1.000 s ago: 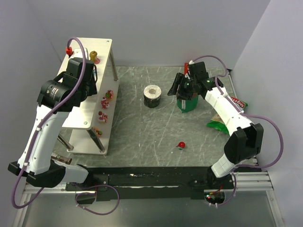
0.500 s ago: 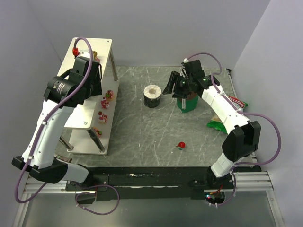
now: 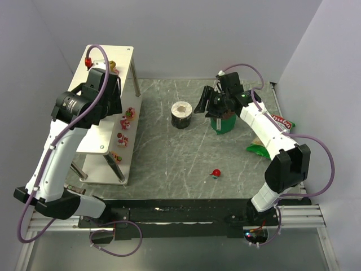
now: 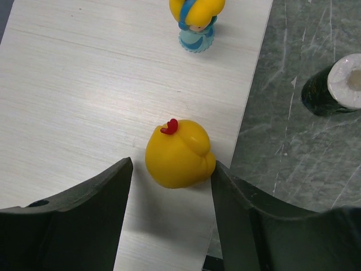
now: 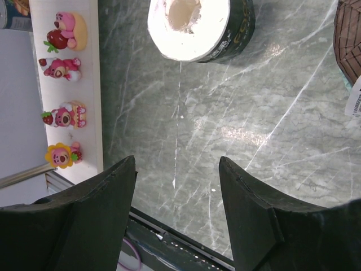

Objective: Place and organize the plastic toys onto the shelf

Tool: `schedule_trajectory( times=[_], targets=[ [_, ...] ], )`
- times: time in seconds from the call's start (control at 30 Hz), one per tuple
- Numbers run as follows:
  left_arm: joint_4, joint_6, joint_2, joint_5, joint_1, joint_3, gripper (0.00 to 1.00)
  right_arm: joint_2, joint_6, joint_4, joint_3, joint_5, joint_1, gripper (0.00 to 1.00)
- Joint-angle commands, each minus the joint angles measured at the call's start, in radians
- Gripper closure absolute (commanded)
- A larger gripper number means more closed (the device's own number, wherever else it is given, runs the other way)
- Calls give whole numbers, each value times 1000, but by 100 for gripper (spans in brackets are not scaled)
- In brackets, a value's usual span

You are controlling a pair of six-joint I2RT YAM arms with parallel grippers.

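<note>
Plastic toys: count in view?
7. Four toys on the shelf's lower tier; on top, yellow chick between the left fingers, plus blue-dress figure; red one on the table. Others may be hidden.

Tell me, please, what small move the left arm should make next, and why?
Probably lift the left gripper straight up. Its jaws stand apart on either side of the yellow toy, which rests on the top of the shelf near the edge. One finger sits very close to the toy, so a sideways pull might push it off.
</note>
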Motion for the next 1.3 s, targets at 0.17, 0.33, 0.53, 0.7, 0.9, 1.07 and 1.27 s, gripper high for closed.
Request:
schedule_trajectory(
  times=[0.17, 0.33, 0.53, 0.7, 0.9, 1.07, 1.27],
  targets=[
    [-49, -19, -52, -36, 2, 8, 40, -38, -1, 23, -6, 1, 4, 32],
    [-49, -20, -63, -48, 4, -3, 44, -38, 1, 18, -2, 4, 9, 32],
    [-48, -17, -63, -59, 5, -19, 51, -30, 5, 18, 3, 6, 12, 32],
    [-49, -16, -57, -60, 5, -13, 47, -27, 7, 18, 5, 6, 14, 32],
    [-45, -11, -62, -66, 5, 0, 47, -19, 10, 15, 12, 9, 15, 32],
    [-33, -2, -84, -41, 4, 31, 40, -16, 2, 9, 25, 18, 21, 32],
    [49, 56, -169, 70, 4, 85, 30, -16, -2, 5, 31, 35, 21, 29]
  ],
)
